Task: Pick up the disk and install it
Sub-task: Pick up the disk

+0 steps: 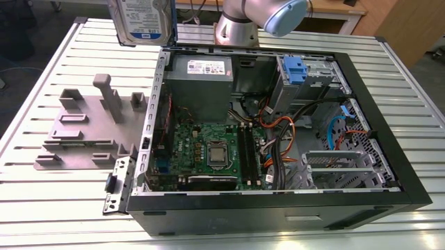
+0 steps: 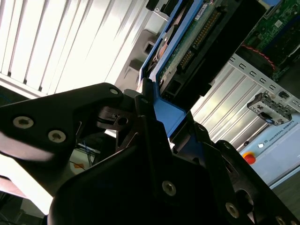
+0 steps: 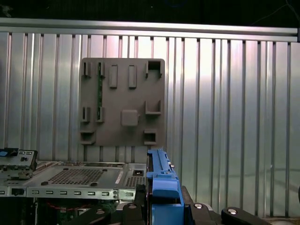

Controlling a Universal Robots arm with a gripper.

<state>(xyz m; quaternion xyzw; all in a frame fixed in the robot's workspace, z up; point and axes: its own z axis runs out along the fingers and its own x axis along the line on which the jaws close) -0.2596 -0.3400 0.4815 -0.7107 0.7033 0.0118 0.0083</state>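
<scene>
The disk (image 1: pixel 143 21), a silver hard drive with a blue-and-white label and blue side rails, hangs in the air above the table's far side, just beyond the back left corner of the open computer case (image 1: pixel 149 172). In both wrist views my gripper (image 2: pixel 159 123) (image 3: pixel 164 207) is shut on the disk's blue rail (image 2: pixel 165 110) (image 3: pixel 162 180), its black fingers (image 3: pixel 136 206) pressing on either side. The drive's green circuit board (image 2: pixel 187 44) faces the second wrist view.
The case lies on its side on the ribbed metal table (image 1: pixel 56 208), showing motherboard (image 1: pixel 208 151), cables and a drive bay with a blue latch (image 1: pixel 295 70). A grey fixture plate (image 1: pixel 87 133) (image 3: pixel 123 101) with upright pegs lies at the exterior view's left. The arm's base (image 1: pixel 240 28) stands behind the case.
</scene>
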